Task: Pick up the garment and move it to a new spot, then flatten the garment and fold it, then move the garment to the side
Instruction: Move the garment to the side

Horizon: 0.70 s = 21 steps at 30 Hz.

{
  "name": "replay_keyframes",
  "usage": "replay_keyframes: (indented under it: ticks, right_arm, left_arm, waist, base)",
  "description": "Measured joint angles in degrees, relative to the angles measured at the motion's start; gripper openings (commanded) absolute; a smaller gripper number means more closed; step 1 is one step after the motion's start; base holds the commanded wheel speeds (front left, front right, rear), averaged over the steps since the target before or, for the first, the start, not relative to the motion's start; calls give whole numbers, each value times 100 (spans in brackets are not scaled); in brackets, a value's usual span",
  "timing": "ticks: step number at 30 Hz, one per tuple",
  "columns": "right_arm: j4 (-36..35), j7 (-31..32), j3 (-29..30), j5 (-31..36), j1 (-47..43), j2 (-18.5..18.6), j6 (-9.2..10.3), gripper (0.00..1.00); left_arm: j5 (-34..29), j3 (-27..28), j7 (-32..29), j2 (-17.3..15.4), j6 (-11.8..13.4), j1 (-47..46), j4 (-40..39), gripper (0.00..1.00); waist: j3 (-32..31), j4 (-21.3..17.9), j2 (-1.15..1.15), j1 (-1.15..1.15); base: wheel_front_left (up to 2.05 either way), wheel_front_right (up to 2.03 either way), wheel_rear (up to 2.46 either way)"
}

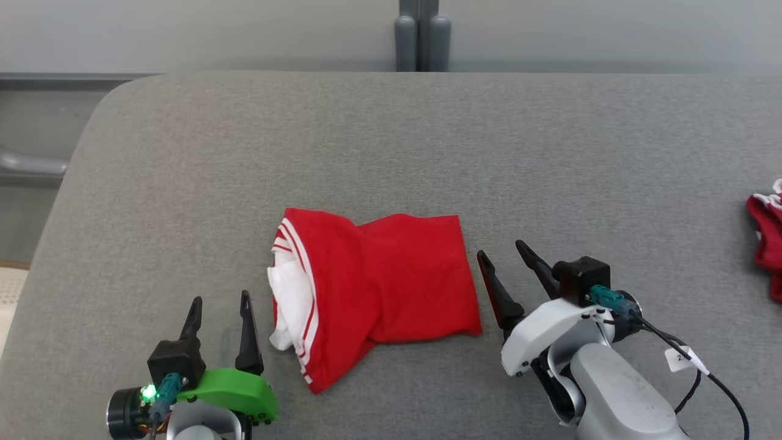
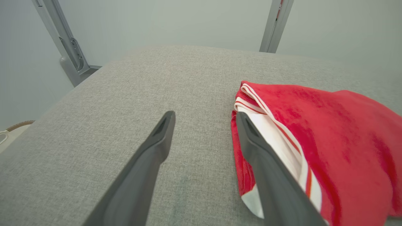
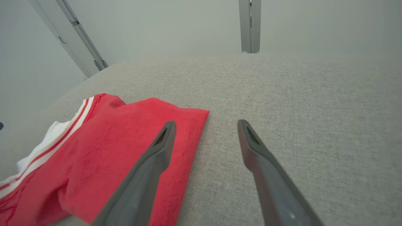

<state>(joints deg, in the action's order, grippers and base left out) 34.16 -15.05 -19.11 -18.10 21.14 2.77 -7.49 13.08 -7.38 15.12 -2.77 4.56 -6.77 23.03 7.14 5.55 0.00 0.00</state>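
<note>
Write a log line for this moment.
left gripper: open, empty | right gripper: open, empty | red-and-white cloth garment: lying between them

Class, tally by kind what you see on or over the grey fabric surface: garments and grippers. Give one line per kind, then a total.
Red-and-white fabric garments: 2 (centre garment, right-edge garment)
Dark two-fingered grippers: 2 (left gripper, right gripper)
Total: 4

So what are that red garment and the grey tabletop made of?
Garment: soft knit cloth, perhaps cotton or fleece; it creases and looks slightly fuzzy and matte, with white striped trim. Tabletop: apparently covered in grey woven fabric; a fine weave shows, no shine.
</note>
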Motion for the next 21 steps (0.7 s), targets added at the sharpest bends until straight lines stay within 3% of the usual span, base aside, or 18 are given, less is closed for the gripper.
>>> replay_keyframes:
  ticks: [11, 12, 13, 14, 21]
  right_arm:
    - [1596, -2, -237, -248, 608, 0, 0, 100]
    - [1719, -20, -270, -255, 670, 0, 0, 75]
    - [1805, -21, -297, -289, 736, 0, 0, 27]
    - [1840, -22, -307, -300, 788, 0, 0, 0]
    - [1616, -7, 156, 0, 992, -16, -10, 0]
  left_arm:
    - [23, -36, 0, -3, -2, -11, 9, 100]
    - [24, -43, 0, -3, -1, -12, 8, 100]
    - [31, -53, 0, -3, -1, -12, 2, 100]
    - [33, -62, 0, -3, -1, -12, -4, 100]
    - [42, -7, 0, -3, 2, -6, -53, 100]
  waist:
    - [269, 761, 0, 0]
    - [288, 808, 0, 0]
    - [308, 846, 0, 0]
    - [330, 871, 0, 0]
    - [358, 728, 0, 0]
  base:
    - [0, 0, 0]
    - [0, 0, 0]
    - [0, 0, 0]
    - [0, 0, 0]
    - [0, 0, 0]
